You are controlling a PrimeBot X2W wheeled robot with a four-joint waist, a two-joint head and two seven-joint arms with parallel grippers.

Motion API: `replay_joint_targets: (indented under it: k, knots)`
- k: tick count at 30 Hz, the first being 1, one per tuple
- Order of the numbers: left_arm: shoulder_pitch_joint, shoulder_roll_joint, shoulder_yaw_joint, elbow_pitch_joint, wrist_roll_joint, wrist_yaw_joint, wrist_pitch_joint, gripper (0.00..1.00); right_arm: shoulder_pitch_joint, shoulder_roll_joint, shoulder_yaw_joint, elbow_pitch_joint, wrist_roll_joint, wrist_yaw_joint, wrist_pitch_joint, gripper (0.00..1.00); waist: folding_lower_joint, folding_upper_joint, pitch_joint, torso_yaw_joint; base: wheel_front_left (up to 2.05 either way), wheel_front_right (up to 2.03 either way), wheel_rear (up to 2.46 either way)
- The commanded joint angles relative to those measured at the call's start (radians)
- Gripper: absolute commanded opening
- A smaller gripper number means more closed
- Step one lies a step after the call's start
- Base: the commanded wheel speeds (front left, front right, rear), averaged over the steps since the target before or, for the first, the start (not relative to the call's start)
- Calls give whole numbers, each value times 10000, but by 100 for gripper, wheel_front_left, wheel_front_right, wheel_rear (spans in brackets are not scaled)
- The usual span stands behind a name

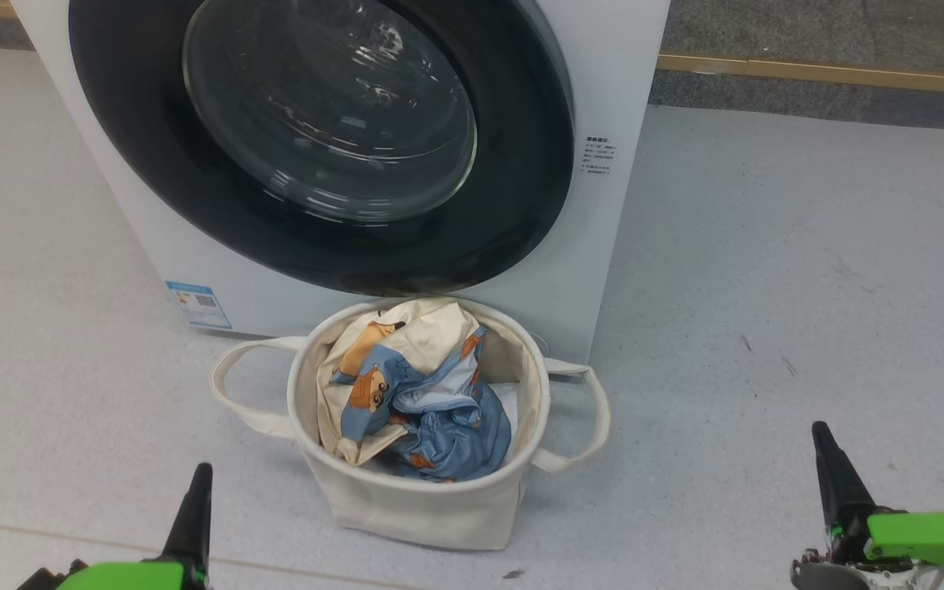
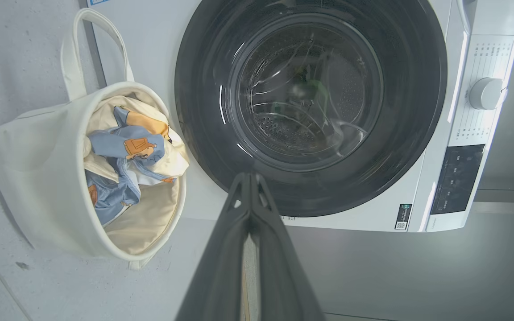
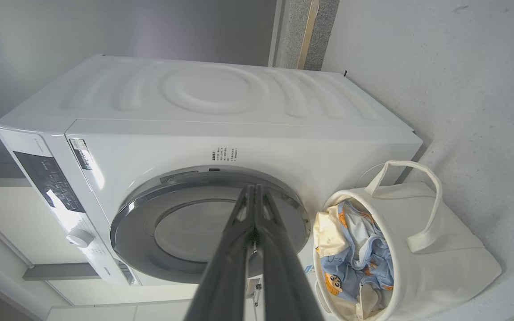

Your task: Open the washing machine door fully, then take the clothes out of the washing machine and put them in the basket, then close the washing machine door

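Note:
The washing machine (image 1: 595, 270) (image 2: 150, 40) (image 3: 221, 129) stands white on the floor with its door (image 1: 324, 139) (image 2: 310, 102) (image 3: 208, 232) flat against the front, black rim around bulging glass. Directly before it sits the cream basket (image 1: 439, 508) (image 2: 29, 178) (image 3: 444, 263). Inside lie the clothes (image 1: 415, 393) (image 2: 127, 151) (image 3: 355, 258), light-blue bear-print fabric with cream lining. My left gripper (image 1: 197, 483) (image 2: 250, 178) is shut and empty at the lower left, well short of the basket. My right gripper (image 1: 823, 438) (image 3: 254, 189) is shut and empty at the lower right.
Pale speckled floor (image 1: 767, 287) spreads around the machine and basket. A grey wall base with a wooden strip (image 1: 824, 74) runs behind. The machine's control panel and round dial (image 2: 484, 93) are at its top edge.

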Motion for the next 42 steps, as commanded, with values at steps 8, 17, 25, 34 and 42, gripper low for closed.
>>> replay_joint_targets:
  k: [8, 17, 25, 34, 42]
  knots:
    - [-531, 62, 518, -469, -1073, -151, 280, 0, -513, -117, 63, -412, 1061, 2, 332, 0, 0, -1, -19, 2, 0, 0, 0]
    - [-533, 62, 531, -476, -1158, -155, 301, 0, -516, -113, 50, -414, 1136, 2, 359, 0, 0, -1, -21, 2, 0, 0, 0]
    - [-533, 62, 531, -477, -1158, -155, 301, 0, -517, -110, 45, -414, 1132, 2, 363, 0, 0, -1, -21, 2, 0, 0, 0]
    - [-533, 62, 531, -477, -1158, -155, 301, 0, -517, -106, 40, -414, 1127, 2, 367, 0, 0, -1, -21, 2, 0, 0, 0]
    - [-533, 62, 530, -477, -1158, -155, 300, 0, -518, -104, 36, -413, 1124, 2, 371, 0, 0, -1, -21, 2, 0, 0, 0]
